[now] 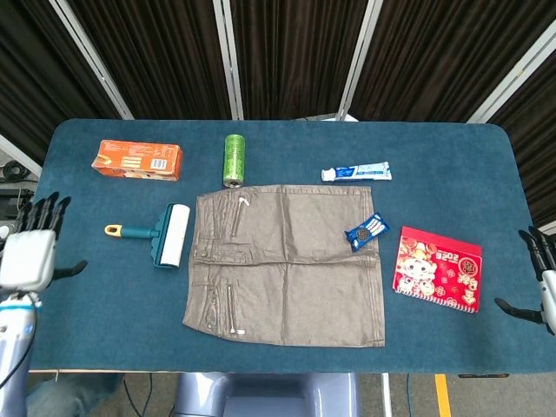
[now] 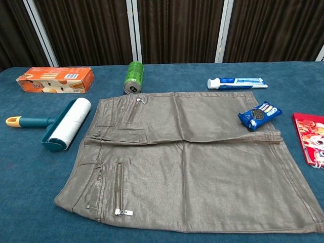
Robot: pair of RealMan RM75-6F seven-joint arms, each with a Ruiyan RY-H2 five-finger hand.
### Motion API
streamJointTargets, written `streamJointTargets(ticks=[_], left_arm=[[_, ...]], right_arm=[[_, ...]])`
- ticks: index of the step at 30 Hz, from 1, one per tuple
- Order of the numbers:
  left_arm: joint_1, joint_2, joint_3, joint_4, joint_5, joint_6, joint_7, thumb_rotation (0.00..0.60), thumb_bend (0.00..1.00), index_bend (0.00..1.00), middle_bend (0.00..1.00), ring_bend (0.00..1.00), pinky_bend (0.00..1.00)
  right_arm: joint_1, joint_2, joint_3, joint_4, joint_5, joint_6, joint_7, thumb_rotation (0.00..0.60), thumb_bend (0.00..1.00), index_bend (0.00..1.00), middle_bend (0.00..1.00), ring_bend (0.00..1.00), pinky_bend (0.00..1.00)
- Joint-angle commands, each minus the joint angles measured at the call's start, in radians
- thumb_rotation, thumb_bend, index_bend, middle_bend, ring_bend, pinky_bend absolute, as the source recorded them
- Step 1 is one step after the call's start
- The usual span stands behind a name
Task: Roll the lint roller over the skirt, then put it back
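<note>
On the blue table (image 1: 434, 156) you have one skirt (image 1: 287, 265), one roller (image 1: 165, 234) lying just left of it, and both your hands, left (image 1: 30, 256) and right (image 1: 543, 282), spread empty at the edges.
</note>
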Motion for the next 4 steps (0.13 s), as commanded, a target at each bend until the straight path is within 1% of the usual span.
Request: streamJointTargets(ticks=[1,4], left_arm=[[0.086,0.015,0.048,-0.036,0.108,0.083,-0.01,0.6,0.0,0.0,0.0,0.0,0.0],[0.103,0.004,0.047,-0.016,0.14,0.083,-0.016,0.6,0.0,0.0,0.0,0.0,0.0]], right_arm=[[-0.009,-0.02,0.005,0.012,0.003,0.037,-0.061,0.6,0.0,0.0,0.0,0.0,0.0],[-0.013,-0.022,0.006,0.007,0.003,0.048,-0.074,0.6,0.0,0.0,0.0,0.0,0.0]])
